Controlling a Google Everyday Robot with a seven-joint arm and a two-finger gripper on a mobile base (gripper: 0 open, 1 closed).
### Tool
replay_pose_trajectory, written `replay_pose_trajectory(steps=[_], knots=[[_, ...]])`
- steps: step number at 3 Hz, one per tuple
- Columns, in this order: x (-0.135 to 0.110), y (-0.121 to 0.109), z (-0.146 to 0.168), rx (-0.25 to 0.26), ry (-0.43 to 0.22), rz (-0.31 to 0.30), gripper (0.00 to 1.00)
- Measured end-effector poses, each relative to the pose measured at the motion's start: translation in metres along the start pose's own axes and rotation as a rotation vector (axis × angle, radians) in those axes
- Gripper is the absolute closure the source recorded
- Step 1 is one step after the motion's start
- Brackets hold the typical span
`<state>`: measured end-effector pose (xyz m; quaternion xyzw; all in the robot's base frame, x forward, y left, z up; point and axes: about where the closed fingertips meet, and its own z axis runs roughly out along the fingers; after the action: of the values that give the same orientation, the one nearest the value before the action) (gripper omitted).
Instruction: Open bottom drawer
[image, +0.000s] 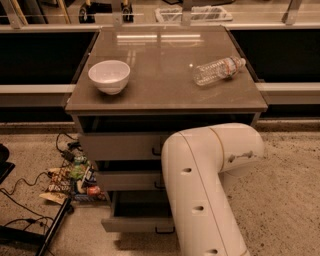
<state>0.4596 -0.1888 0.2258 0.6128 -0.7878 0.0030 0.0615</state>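
The bottom drawer (135, 223) is the lowest of three grey-beige drawers and stands pulled out, with its plain grey interior (142, 208) showing. Its small black handle (165, 231) peeks out beside my arm. The middle drawer (127, 180) and the top drawer (120, 146) stick out less. My white arm (200, 185) bends in front of the right half of the cabinet. My gripper is hidden behind the arm, somewhere at the drawer fronts.
A white bowl (109, 76) and a lying plastic bottle (217, 70) rest on the cabinet top (160, 85). Snack packets (75, 177) and black cables (20, 200) lie on the floor to the left. A black stand leg (52, 230) is at lower left.
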Motion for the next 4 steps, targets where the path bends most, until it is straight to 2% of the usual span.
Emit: replay_pose_trajectory(steps=[1,2,3,4], knots=[[0.001,0.001,0.001,-0.002,0.001,0.0,0.84],[0.003,-0.014,0.001,0.067,-0.067,-0.03,0.52],[0.0,-0.037,-0.001,0.145,-0.166,-0.068,0.29],[-0.003,-0.043,0.005,0.187,-0.258,-0.074,0.06]])
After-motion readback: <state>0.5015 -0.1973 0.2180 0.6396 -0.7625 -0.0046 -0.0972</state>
